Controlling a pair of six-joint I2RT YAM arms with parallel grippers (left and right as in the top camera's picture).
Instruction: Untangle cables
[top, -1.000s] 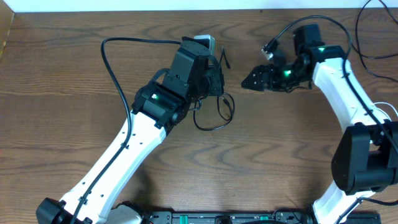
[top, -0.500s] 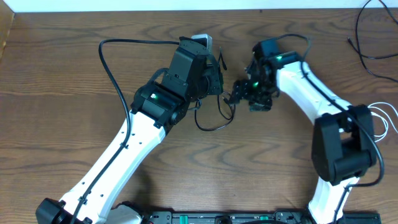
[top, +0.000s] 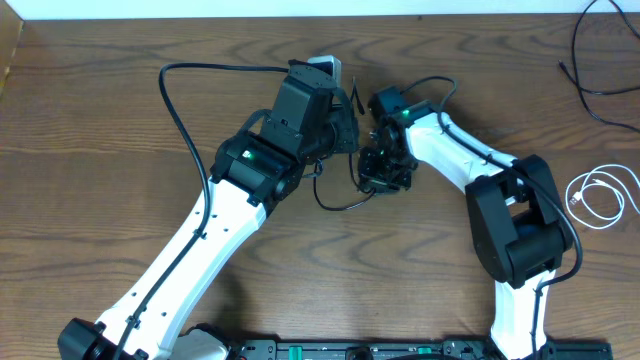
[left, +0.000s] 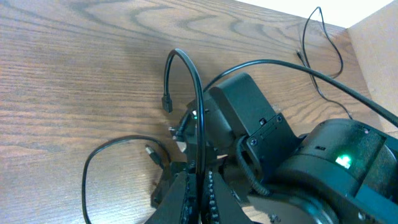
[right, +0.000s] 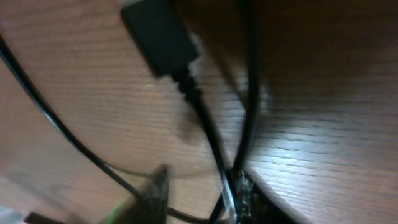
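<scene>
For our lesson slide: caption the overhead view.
Left gripper and right gripper meet over a looped thin black cable on a brown wooden table; coiled white cable lies apart.

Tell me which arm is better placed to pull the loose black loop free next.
Right, probably. Its fingers are down at the loop, a plug close in its wrist view. The left fingers look shut on a cable, so that arm seems best as the anchor.

Our left arm (top: 200, 240) stretches up from the near left, the left gripper (left: 199, 190) with fingers drawn close together, while our right arm (top: 450, 150) folds back leftward, the right gripper (top: 378, 172) tipped downward just beside it.
</scene>
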